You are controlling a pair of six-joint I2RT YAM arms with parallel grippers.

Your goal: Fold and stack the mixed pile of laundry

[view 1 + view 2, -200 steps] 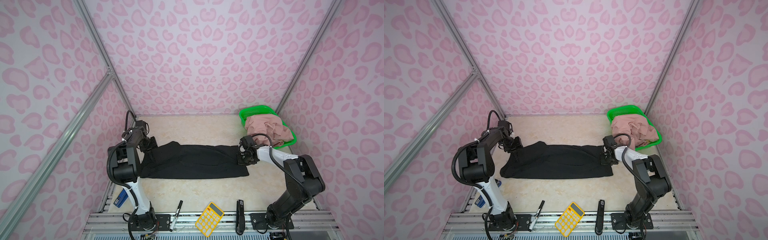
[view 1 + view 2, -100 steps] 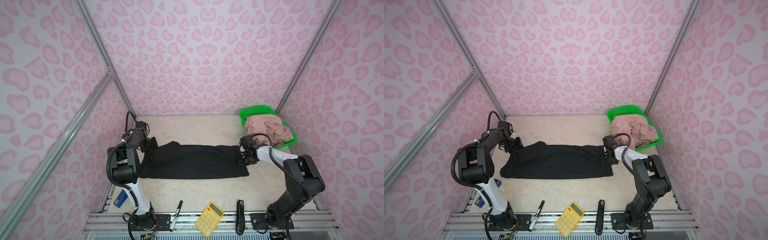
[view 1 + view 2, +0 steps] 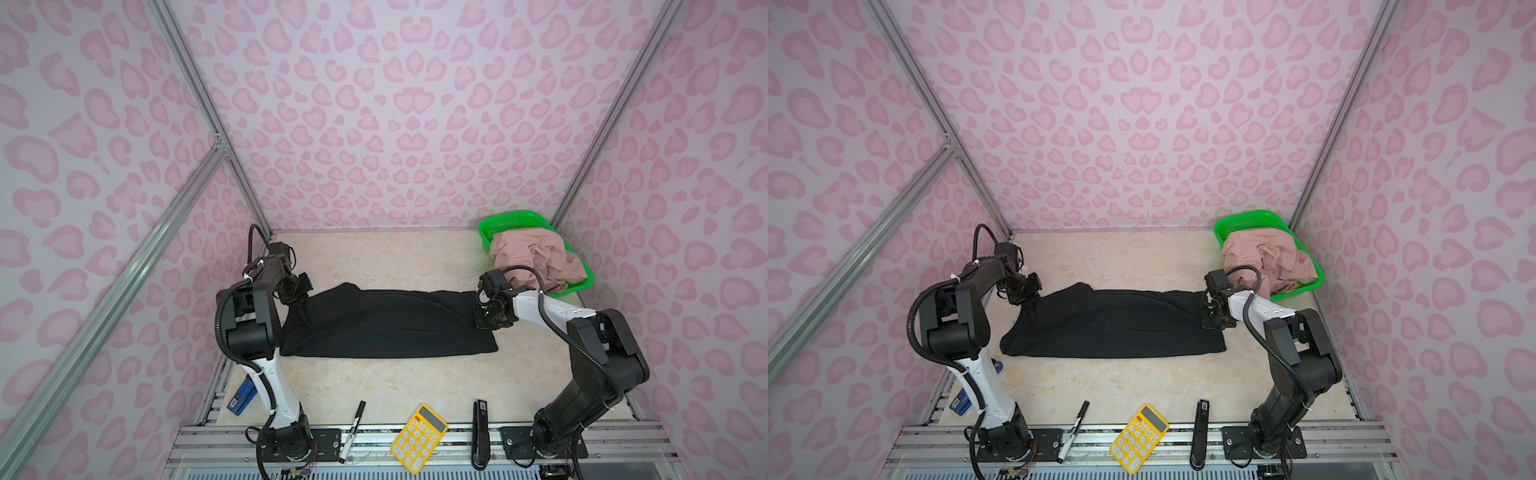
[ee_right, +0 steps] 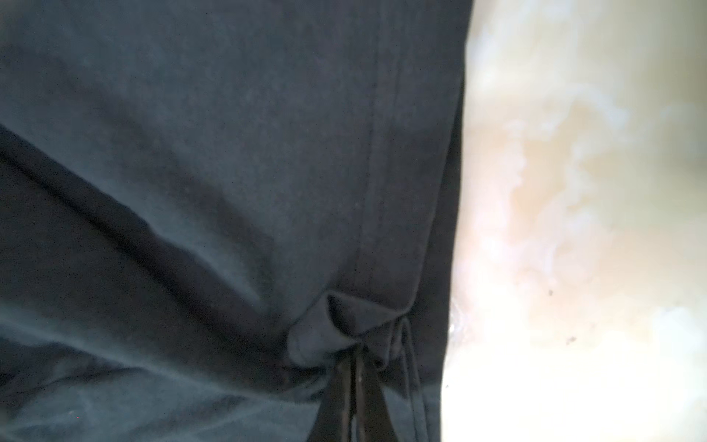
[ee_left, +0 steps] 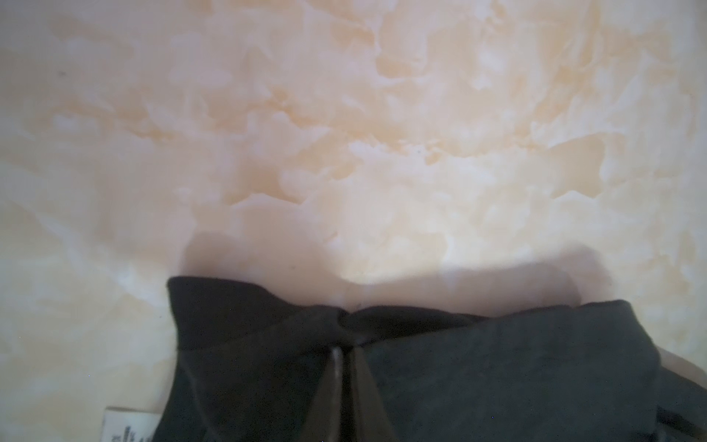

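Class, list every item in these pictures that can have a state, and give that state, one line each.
black garment, spread flat on the table, pinched at both ends
left gripper, shut on the black garment's edge
right gripper, shut on the black garment's hem
green mesh basket, upright, filled
pink garment, crumpled, heaped in the green mesh basket
yellow calculator, lying face up
marker, lying flat
black stapler, closed, lying flat

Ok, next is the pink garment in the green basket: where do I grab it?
Likely a raised crease on top of the pink garment, from above: it lies crumpled, heaped in the basket, so folds stand up for the jaws and the walls hamper a side approach.
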